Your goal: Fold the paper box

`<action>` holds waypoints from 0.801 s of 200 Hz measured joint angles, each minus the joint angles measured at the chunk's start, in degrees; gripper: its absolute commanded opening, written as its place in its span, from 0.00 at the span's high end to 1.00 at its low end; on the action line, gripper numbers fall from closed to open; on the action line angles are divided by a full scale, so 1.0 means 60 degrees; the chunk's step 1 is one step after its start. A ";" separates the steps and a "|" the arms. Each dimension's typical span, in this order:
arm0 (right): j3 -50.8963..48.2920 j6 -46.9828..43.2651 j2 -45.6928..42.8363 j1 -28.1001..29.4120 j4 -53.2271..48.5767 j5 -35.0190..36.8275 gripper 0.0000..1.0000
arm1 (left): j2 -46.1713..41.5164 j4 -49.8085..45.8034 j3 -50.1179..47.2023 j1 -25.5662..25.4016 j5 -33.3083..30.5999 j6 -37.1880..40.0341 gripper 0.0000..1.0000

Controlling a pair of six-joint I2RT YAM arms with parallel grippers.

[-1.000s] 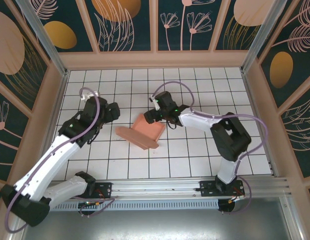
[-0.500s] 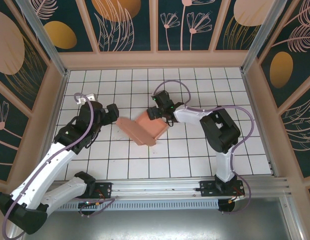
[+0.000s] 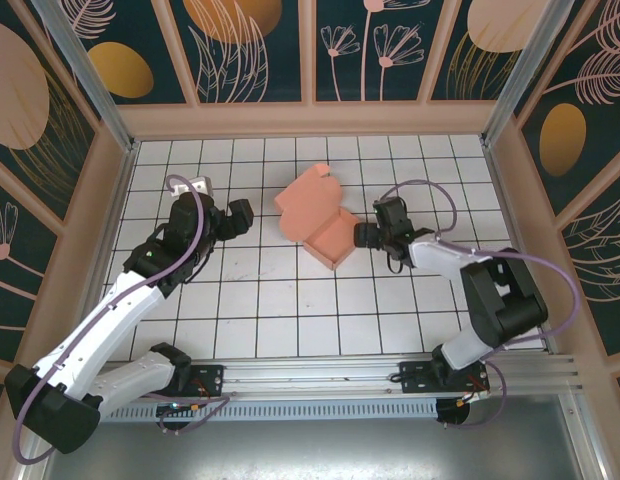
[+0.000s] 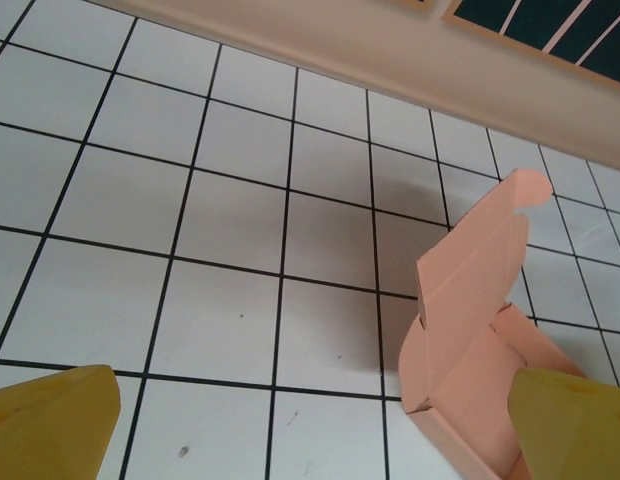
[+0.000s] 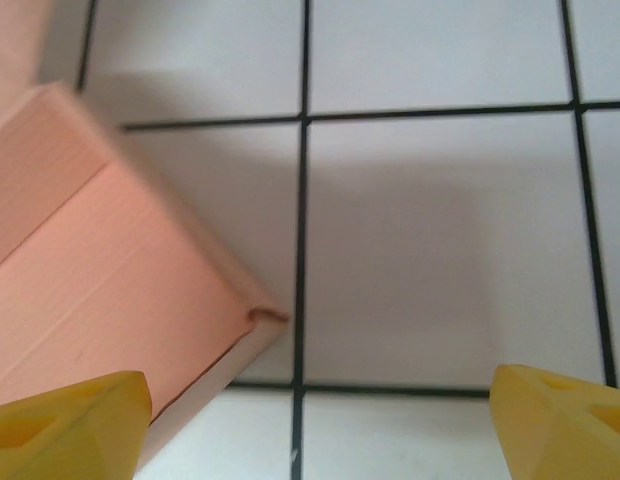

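Observation:
The salmon-pink paper box [image 3: 318, 216] lies on the tiled floor near the middle, its tray part formed and its tabbed lid flap standing open toward the back. In the left wrist view the paper box [image 4: 480, 340] rises at the right, lid flap upright. My left gripper [image 3: 244, 214] is open, a little to the box's left, apart from it. My right gripper [image 3: 362, 236] is open just right of the box. In the right wrist view a corner of the paper box [image 5: 120, 290] sits by the left fingertip [image 5: 70, 420]; nothing lies between the fingers.
White tiled floor [image 3: 290, 310] with black grid lines surrounds the box. Beige walls [image 3: 310, 118] with dark patterned panels close in the back and both sides. A metal rail [image 3: 310, 378] with the arm bases runs along the near edge.
The box has moved back and to the right and turned, its lid flap now standing open. The right gripper drew back to the right. The left gripper shifted toward the box.

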 measured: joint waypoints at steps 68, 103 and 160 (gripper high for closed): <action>0.0361 -0.1610 -0.0477 -0.0583 0.0597 -0.1865 0.24 | 0.0175 0.0433 -0.0492 0.0000 0.0047 -0.0714 0.01; 0.1767 -0.2455 0.1195 -0.0707 0.0313 -0.2280 0.43 | 0.0251 0.0452 -0.0648 0.0000 0.0211 -0.0710 0.01; 0.2670 -0.2750 0.2441 -0.0627 -0.0335 -0.2535 0.58 | 0.0142 0.0444 -0.0834 0.0000 0.0229 -0.0707 0.01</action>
